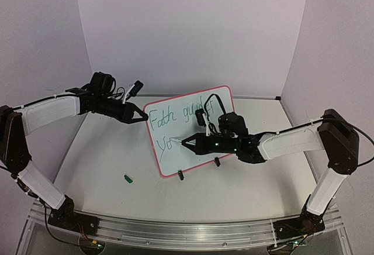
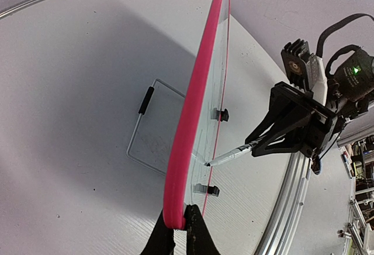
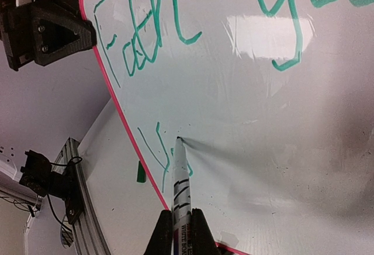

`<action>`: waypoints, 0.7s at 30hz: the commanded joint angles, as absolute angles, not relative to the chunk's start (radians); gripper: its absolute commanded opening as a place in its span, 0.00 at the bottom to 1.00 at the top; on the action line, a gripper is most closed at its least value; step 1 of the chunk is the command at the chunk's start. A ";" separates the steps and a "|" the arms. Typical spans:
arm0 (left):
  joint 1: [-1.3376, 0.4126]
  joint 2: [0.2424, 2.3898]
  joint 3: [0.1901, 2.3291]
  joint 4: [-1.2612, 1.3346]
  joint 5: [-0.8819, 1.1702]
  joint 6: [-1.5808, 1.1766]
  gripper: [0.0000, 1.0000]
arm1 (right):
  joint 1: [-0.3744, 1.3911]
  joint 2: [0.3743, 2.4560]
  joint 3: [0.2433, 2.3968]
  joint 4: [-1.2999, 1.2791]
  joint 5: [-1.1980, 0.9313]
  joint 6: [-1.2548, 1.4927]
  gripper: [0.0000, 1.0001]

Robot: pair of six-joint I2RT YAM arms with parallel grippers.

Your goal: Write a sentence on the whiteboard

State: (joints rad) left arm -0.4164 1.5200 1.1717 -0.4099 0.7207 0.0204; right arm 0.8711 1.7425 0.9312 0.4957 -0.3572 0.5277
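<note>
Two hands split the work: L hand [image 1: 137, 114] pinches the whiteboard [image 1: 181, 129] by its rim, steadying it tilted on the bench [image 1: 99, 161] vs pen pressure; R hand [image 1: 188, 143] clamps the marker [image 3: 180, 179], tip at 2nd line of the sentence [image 1: 175, 116].

Top view: right arm [image 1: 280, 144] covers the end of line one of the sentence [image 1: 163, 119], green bit [image 1: 128, 178] near-left of the whiteboard [image 1: 175, 161] too small to ID; right wrist frame clips the marker [image 3: 181, 188] barrel and the second word; left wrist sees board edge-on, writing unreadable.
</note>
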 commanded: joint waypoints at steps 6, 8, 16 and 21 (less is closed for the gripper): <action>-0.471 1.578 1.140 -0.550 0.641 0.111 0.00 | 0.855 1.631 0.869 0.512 -0.346 0.524 0.00; -0.471 1.577 1.140 -0.549 0.642 0.111 0.00 | 0.850 1.642 0.869 0.512 -0.349 0.526 0.00; -0.472 1.578 1.139 -0.552 0.637 0.112 0.00 | 0.846 1.709 0.918 0.512 -0.380 0.521 0.00; -0.472 1.578 1.140 -0.552 0.637 0.112 0.00 | 0.845 1.729 0.933 0.512 -0.381 0.522 0.00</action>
State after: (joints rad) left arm -0.4187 1.5200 1.1721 -0.4095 0.7204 0.0208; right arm 0.8478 1.7103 0.8891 0.4946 -0.3682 0.5278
